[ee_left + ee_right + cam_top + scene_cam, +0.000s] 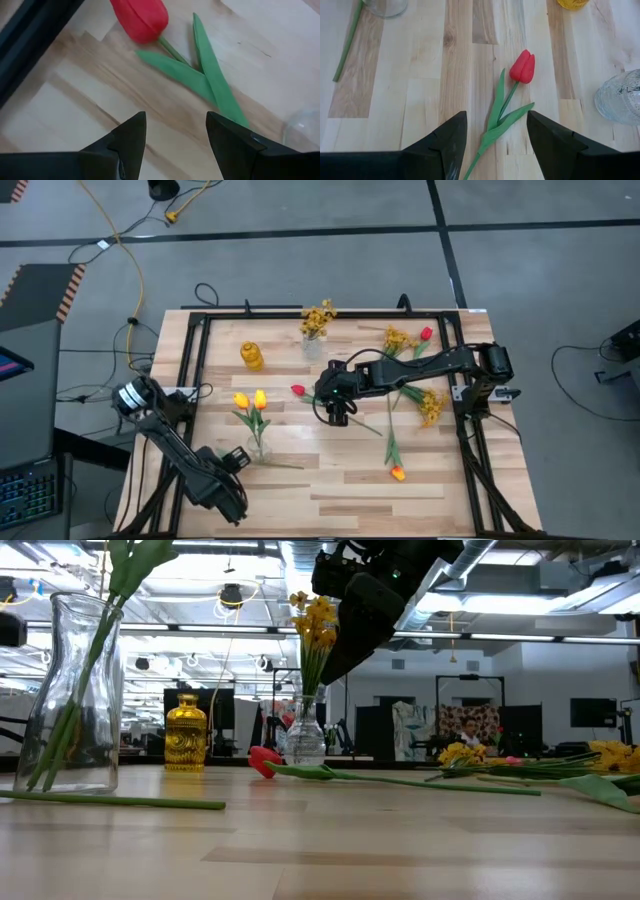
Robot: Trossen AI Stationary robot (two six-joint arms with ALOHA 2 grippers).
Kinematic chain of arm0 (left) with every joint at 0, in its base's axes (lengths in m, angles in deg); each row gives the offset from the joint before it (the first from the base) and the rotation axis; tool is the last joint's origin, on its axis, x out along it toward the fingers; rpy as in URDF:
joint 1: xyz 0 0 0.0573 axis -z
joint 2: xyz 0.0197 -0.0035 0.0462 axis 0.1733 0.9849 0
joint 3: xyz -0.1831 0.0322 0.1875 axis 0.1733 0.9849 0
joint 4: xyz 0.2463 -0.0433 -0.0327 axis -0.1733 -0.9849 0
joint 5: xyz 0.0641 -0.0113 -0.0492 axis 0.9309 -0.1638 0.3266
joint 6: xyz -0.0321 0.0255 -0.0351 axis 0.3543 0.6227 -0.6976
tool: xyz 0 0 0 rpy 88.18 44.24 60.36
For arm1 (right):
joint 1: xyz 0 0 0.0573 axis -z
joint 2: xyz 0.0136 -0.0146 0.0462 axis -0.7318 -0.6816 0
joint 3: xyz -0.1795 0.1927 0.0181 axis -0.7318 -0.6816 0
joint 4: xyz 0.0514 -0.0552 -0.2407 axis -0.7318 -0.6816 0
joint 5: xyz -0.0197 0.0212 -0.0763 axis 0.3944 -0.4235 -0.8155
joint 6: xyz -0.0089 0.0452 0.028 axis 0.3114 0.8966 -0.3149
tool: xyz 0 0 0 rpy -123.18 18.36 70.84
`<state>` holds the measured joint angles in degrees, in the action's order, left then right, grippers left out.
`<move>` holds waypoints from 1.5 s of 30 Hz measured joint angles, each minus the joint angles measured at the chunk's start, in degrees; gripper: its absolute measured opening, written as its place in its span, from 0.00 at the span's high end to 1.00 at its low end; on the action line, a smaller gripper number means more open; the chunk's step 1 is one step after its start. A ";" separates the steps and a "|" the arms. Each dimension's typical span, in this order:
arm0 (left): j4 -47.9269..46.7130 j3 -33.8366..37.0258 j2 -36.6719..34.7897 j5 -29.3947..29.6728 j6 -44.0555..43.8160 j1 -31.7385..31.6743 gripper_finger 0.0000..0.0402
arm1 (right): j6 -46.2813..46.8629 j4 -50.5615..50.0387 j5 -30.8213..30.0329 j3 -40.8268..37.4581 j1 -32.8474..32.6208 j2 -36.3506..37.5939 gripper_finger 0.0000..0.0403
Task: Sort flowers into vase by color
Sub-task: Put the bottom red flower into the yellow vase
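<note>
The right gripper (495,117) is held partly open, and nothing is held in it. It is hung over the red tulip (522,66), which is laid flat on the table (330,480) near the round glass vase (622,97), and the stem is lined up between the two fingers.

The stem is thin and is pressed flat to the wood, so it could be missed, or only a floppy leaf could be pinched. Then the tulip would be dropped on the way up.

The flower is long. If it is swung while being lifted, the round glass vase could be bumped and tipped.

The left gripper (176,130) is kept far from the round glass vase, with its fingers apart and nothing held.
</note>
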<state>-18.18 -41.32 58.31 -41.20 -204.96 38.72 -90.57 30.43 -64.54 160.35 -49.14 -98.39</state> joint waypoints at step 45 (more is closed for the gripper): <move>-2.92 0.00 0.63 8.08 -0.22 -2.59 0.52 | 0.00 0.02 0.00 0.00 0.00 0.00 0.42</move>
<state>-21.10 -41.32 58.94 -33.12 -205.17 36.13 -90.57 30.45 -64.54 160.35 -49.14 -98.39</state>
